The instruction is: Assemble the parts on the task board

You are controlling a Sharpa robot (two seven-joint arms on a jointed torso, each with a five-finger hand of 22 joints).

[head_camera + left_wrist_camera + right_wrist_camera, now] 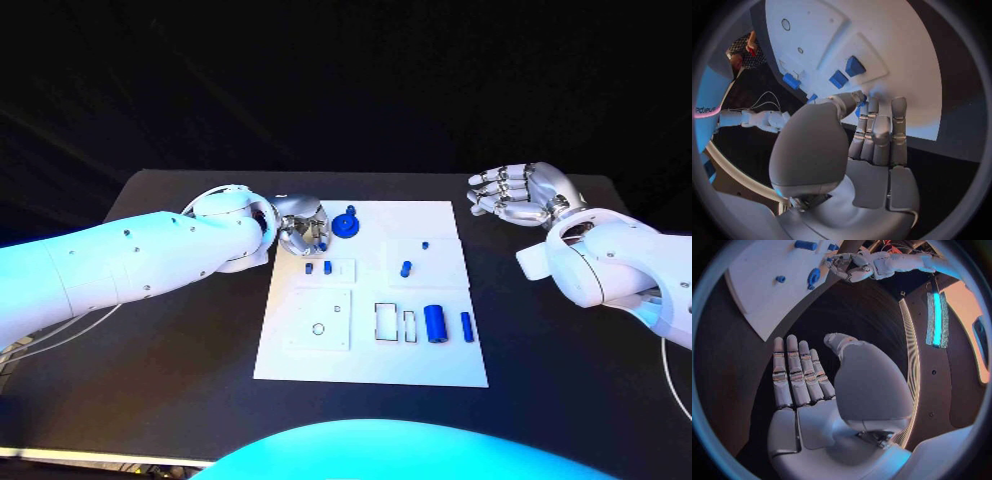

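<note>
Parts [434, 322] sit in task board [371, 365] recesses.

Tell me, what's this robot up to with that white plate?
It is assembling small blue parts on the task board. Its left hand is at the board's far left corner, fingers reaching down beside a round blue part. The right hand hovers over the black table with fingers apart, holding nothing. Other blue parts lie across the board.
</note>
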